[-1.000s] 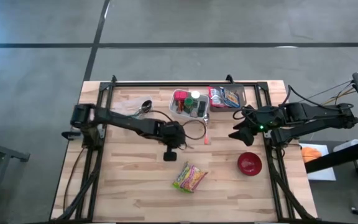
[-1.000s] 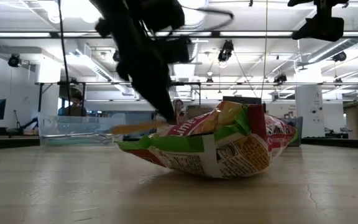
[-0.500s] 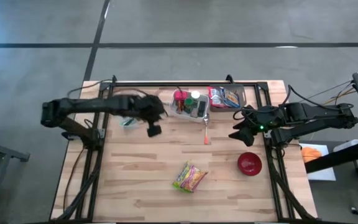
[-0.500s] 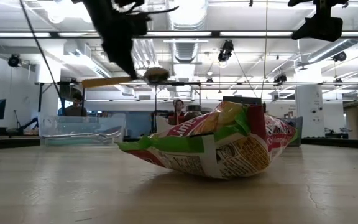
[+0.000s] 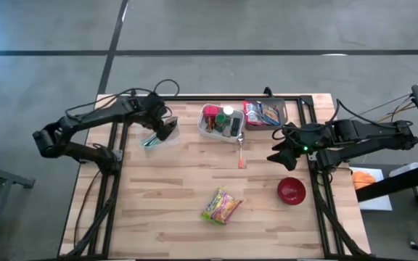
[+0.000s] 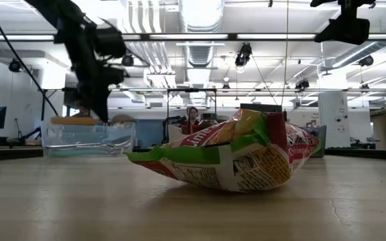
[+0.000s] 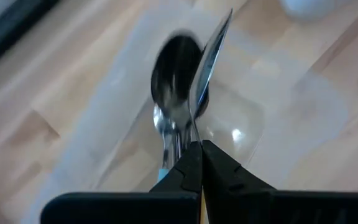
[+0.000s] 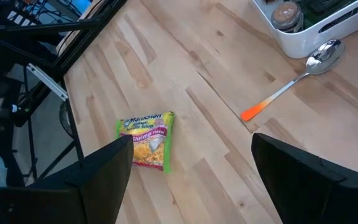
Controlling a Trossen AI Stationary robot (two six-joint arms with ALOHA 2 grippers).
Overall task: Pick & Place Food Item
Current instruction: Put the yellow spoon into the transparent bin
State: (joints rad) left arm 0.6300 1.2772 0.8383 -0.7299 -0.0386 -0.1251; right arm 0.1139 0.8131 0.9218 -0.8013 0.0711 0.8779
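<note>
Two pincers, left pincer pinching spoon above clear tray, right pincer spread, idle.

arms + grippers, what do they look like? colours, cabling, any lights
Both arms are dark, near-black, slim and jointed. The left arm has a thin black cable looping free near its wrist, above the left gripper, whose fingers are narrow and black. The right arm shows a small green light near its wrist; the right gripper has broad, flat, matte black fingers.
</note>
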